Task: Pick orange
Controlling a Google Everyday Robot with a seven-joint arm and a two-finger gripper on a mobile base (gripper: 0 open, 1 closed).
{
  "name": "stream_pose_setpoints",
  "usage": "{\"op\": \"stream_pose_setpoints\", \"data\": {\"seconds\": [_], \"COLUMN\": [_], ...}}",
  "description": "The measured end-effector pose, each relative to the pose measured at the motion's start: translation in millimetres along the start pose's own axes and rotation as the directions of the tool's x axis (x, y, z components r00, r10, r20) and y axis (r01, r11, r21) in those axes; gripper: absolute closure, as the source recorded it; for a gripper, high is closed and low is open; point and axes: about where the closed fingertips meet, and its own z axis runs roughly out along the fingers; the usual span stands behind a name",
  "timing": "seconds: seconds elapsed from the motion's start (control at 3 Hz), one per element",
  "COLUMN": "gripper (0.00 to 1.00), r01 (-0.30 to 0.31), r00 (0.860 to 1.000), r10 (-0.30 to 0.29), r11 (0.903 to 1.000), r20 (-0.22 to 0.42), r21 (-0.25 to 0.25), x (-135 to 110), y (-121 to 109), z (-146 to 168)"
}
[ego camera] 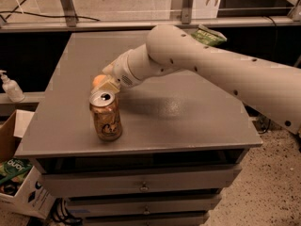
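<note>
The orange (98, 81) sits on the grey table (188, 112), just behind the copper-coloured drink can (106, 116). Only its left part shows; the rest is hidden by my gripper. My gripper (108, 84) reaches in from the right at the end of the white arm (197, 65). It is right at the orange, low over the table and just behind the can. Part of the gripper is in view ahead of the wrist.
A green snack bag (208, 35) lies at the back right of the table. Drawers (141, 185) run under the tabletop. A cardboard box (14, 173) stands on the floor at the left, and a white pump bottle (10, 86) on a ledge.
</note>
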Motion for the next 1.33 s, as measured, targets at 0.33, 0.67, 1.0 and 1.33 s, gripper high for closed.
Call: {"op": "stream_pose_setpoints", "data": {"seconds": [0.33,0.67,1.0,1.33], "gripper": [0.65,0.88,1.0,1.0], "r01": [-0.016,-0.014,0.019,0.04], "r00": [1.0,0.998,0.992,0.985], "r10": [0.016,0.012,-0.032,-0.071], "r11": [0.9998,0.9992,0.9942,0.9808], "r20": [0.004,0.06,0.119,0.16], "r21": [0.009,0.037,0.106,0.191], "x": [1,-17,-47,-66], "y": [-2,-11,-30,-45], "z": [-1,-18,-51,-96]}}
